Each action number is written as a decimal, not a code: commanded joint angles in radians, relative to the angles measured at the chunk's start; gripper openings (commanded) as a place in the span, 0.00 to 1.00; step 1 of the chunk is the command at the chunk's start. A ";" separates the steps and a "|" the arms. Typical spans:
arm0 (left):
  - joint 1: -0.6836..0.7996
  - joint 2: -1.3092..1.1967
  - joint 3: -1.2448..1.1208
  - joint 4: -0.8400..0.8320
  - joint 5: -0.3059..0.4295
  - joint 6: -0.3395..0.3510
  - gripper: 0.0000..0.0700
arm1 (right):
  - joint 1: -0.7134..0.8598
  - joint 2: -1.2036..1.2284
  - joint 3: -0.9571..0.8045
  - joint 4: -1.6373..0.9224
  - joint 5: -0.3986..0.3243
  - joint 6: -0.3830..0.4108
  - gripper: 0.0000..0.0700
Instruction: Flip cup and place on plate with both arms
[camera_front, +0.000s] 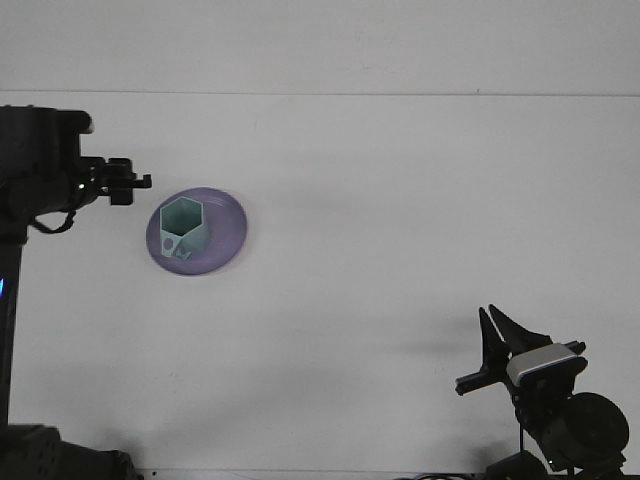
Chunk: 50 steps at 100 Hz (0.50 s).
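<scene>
A pale green hexagonal cup (182, 226) stands mouth up on the purple plate (228, 232) at the left of the white table. My left gripper (128, 186) hangs just left of the plate and above it, apart from the cup, its fingers open with nothing between them. My right gripper (497, 334) sits at the bottom right near the table's front edge, far from the plate, with its two black fingers closed and empty.
The left arm's black links (35, 180) fill the left edge of the view. The table's back edge (320, 94) runs across the top.
</scene>
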 joint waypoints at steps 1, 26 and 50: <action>0.000 -0.069 0.026 -0.003 0.003 0.003 0.02 | 0.001 0.021 0.012 0.009 0.001 -0.024 0.00; 0.000 -0.452 -0.251 0.117 0.001 0.023 0.02 | 0.001 0.059 0.010 0.049 0.009 -0.052 0.00; -0.002 -0.991 -0.974 0.588 0.013 0.031 0.02 | 0.001 0.033 -0.091 0.143 0.008 -0.055 0.00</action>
